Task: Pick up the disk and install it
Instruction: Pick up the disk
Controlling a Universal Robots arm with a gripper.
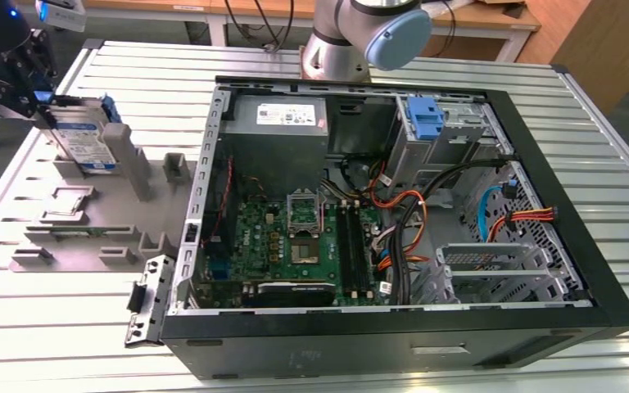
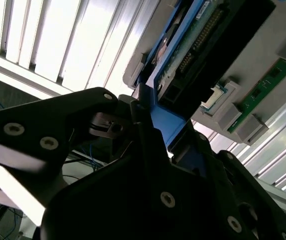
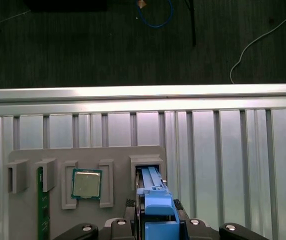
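Robotics lab or electronics workshop, by the look of it. Slatted aluminium tabletop [image 1: 609,155] bearing an opened computer tower [image 1: 402,332], motherboard [image 1: 292,237] bared, and a grey parts fixture [image 1: 85,246] near one edge. Robot arm base [image 1: 337,49] behind the tower. Wooden benches [image 1: 490,20] beyond; loose blue cable [image 3: 158,17] on dark floor [image 3: 83,45].

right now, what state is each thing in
disk: upright on edge at the holder slot, held by its blue bracket
gripper: shut on the disk's bracket
case: lying on its side, side panel off, inside exposed
cpu: flat in its holder pocket
ram stick: on edge in a holder slot, beside the cpu
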